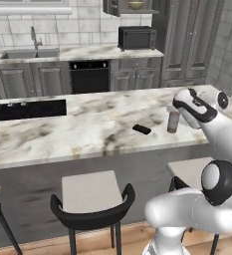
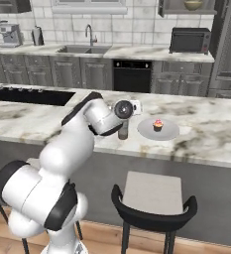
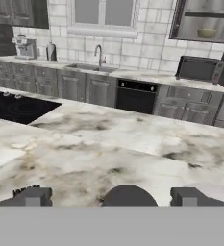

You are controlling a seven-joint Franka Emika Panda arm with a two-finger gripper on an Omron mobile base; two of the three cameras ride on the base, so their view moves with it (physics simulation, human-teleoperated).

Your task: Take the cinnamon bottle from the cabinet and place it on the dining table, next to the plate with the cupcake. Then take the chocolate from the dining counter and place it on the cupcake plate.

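The jaws (image 3: 108, 198) stand wide apart and hold nothing. In the hand view the two dark fingertips (image 3: 32, 197) rise at either side, and the dark round cap of the cinnamon bottle (image 3: 128, 195) sits between them, a clear gap showing on each side, so neither pad touches it. The bottle stands upright on the marble desk (image 1: 62, 132), directly under the hand in the left base view, where its pale-banded body shows just below the wrist. In the right base view the bottle's lower part appears beneath the hand, and just beside it, to the right of the jaws, lies the plate (image 2: 167, 133) with the cupcake (image 2: 158, 124) on it; bottle and plate are close but apart. The chocolate (image 1: 141, 129) lies flat on the desk to the left of the jaws, near the bottle yet not touching it.
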